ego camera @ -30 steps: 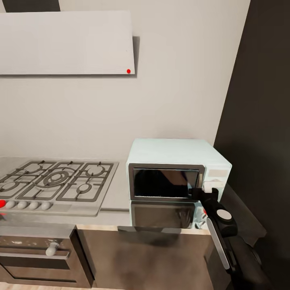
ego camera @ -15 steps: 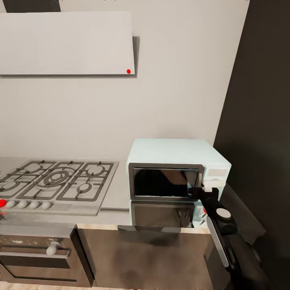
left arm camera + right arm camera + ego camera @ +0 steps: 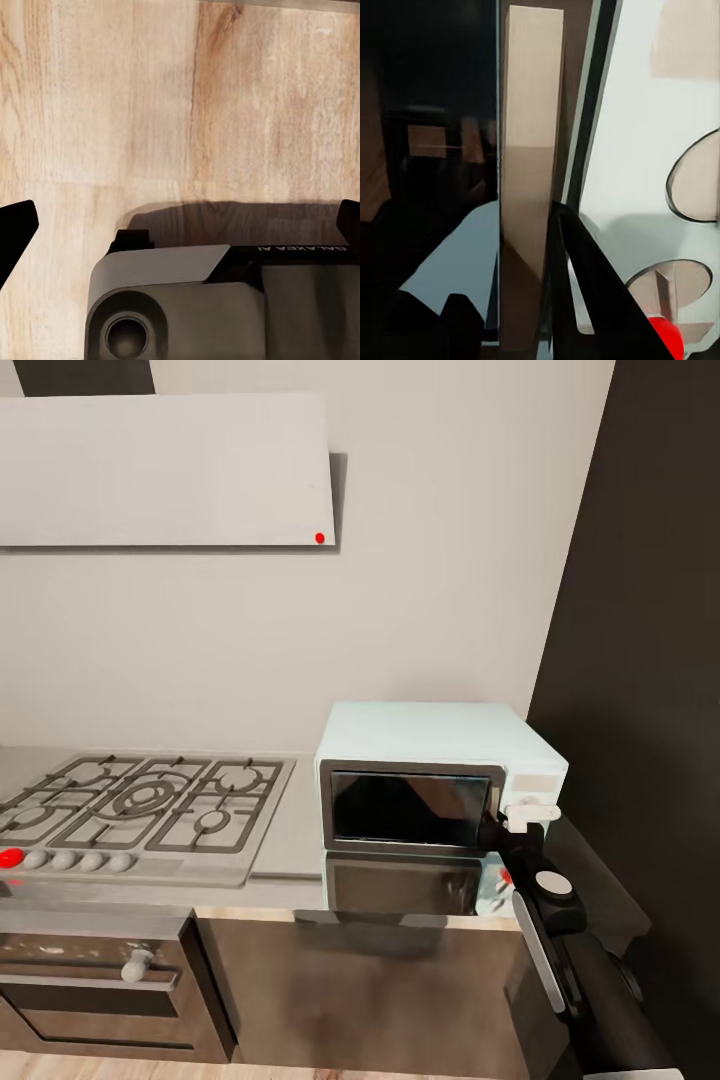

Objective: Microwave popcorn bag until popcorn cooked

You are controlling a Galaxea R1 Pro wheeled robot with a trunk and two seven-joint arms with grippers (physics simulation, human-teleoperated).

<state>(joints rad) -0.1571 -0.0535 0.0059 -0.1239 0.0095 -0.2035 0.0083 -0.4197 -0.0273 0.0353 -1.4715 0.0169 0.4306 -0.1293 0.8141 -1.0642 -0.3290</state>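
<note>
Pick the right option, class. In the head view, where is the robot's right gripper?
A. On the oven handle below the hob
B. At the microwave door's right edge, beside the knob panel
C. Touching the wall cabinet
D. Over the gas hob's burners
B: the right gripper sits at the right edge of the microwave door.

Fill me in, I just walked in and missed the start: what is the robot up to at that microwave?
The robot stands at the grey countertop with its right gripper at the right edge of the mint-blue microwave's dark door, beside the knob panel. The door looks closed or nearly so. Whether the gripper grasps anything cannot be told. The left gripper is open, pointing down at wooden floor. A gas hob sits left of the microwave.
</note>
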